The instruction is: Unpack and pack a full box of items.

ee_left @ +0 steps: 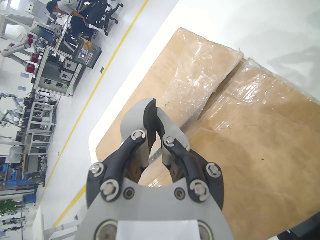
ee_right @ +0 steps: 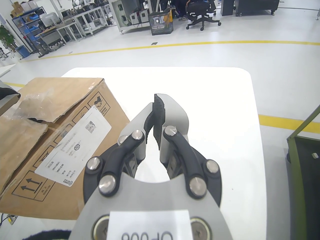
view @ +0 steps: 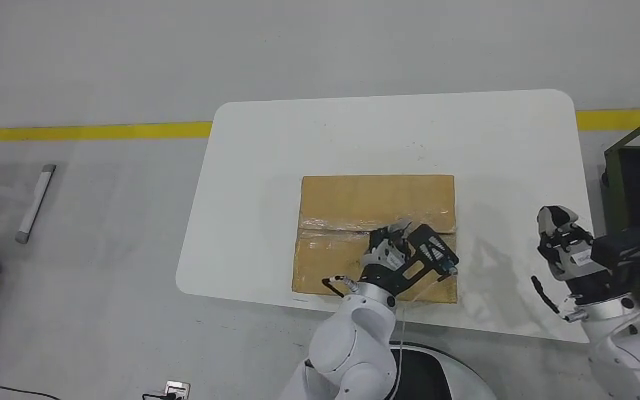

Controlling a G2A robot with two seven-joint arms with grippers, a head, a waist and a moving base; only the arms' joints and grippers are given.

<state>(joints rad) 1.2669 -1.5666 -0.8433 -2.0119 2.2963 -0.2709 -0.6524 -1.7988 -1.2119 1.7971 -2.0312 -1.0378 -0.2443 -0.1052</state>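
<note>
A brown cardboard box stands in the middle of the white table, its two top flaps folded down with torn clear tape along the seam. My left gripper hovers over the near flap beside the seam, fingers shut with nothing between them. In the right wrist view the box shows a white label on its side. My right gripper is at the table's right edge, clear of the box, its pads pressed together and holding nothing.
A dark green bin stands off the table's right side and shows again as a green-rimmed bin. Bare table surface lies left, behind and right of the box. A yellow floor line runs behind the table.
</note>
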